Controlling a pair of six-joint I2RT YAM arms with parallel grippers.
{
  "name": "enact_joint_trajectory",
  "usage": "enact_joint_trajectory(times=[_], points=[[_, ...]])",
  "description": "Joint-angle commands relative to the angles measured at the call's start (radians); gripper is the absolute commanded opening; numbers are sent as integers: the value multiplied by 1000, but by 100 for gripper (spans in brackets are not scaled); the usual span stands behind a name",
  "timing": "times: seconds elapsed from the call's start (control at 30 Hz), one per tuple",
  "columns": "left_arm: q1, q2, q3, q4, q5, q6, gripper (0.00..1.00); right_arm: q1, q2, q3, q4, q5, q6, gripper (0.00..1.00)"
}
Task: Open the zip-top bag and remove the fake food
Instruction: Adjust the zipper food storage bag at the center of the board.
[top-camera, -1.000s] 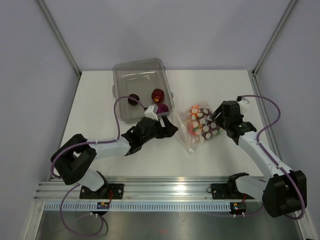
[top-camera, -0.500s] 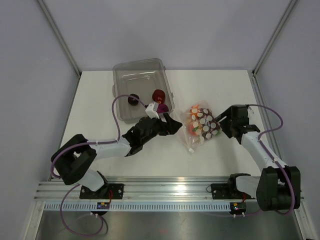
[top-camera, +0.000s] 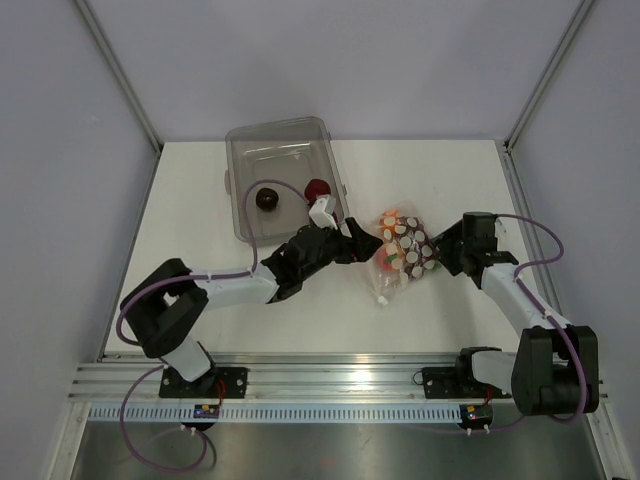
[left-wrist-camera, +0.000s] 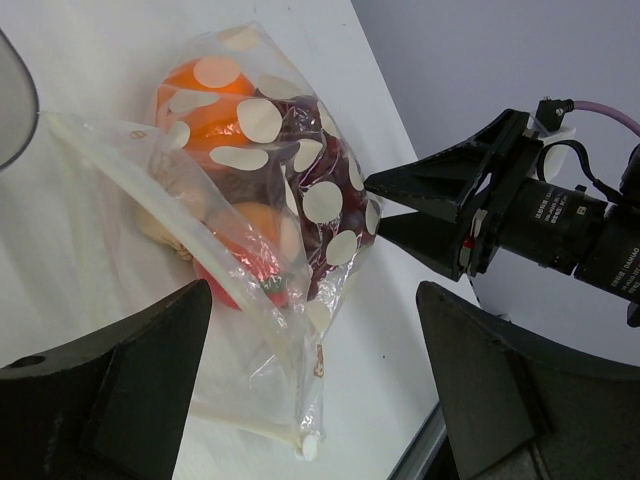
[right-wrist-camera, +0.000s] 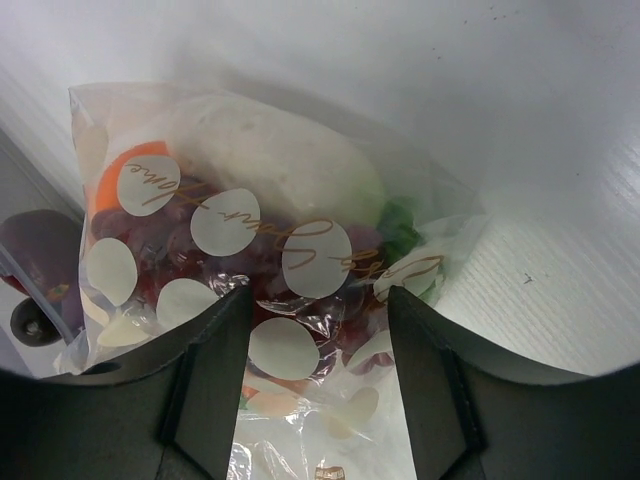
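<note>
the zip-top bag (top-camera: 400, 255), fake food (left-wrist-camera: 215, 110) inside, lies on the bench (top-camera: 200, 200) right of the clear bin (top-camera: 285, 150). the left pincer (top-camera: 358, 240) gapes wide just left of it, gripping nothing. the right pincer (top-camera: 440, 252) has its jaws parted around the bag's right end.

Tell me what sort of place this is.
Probably a robotics lab test cell, not a kitchen: a white table boxed in by plain grey panels, two black robot arms bolted to a slotted aluminium rail, and a dotted clear plastic bag of toy food as a prop.
</note>
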Motion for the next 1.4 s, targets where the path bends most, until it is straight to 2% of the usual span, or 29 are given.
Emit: enact_joint_trajectory(times=[0.0, 0.07, 0.17, 0.27, 0.37, 0.43, 0.5, 0.57, 0.67, 0.8, 1.07, 1.37], points=[[-11, 33, 61, 14, -37, 15, 86, -11, 12, -8, 44, -3, 26, 63], [-13, 45, 73, 16, -39, 18, 86, -13, 15, -8, 41, 0, 32, 59], [-13, 71, 84, 21, -34, 18, 83, -17, 7, -12, 41, 14, 38, 47], [-14, 82, 81, 31, -37, 18, 80, -17, -7, -18, 39, 33, 43, 39], [-16, 85, 73, 48, -37, 18, 72, -17, -16, -24, 39, 43, 49, 32], [-16, 86, 73, 56, -30, 18, 66, -17, -13, -24, 35, 49, 48, 32], [-16, 85, 72, 65, -27, 20, 62, -17, -10, -18, 29, 54, 46, 39], [-16, 76, 70, 68, -24, 23, 56, -17, -10, -18, 24, 60, 42, 51], [-16, 67, 67, 73, -19, 23, 49, -19, -13, -18, 24, 71, 39, 59], [-16, 59, 55, 90, -14, 22, 40, -25, -19, -20, 23, 79, 39, 60], [-16, 56, 45, 103, -10, 22, 27, -33, 4, -15, 35, 79, 42, 56], [-16, 42, 24, 120, -7, 22, 24, -66, 26, -18, 49, 86, 49, 35]])
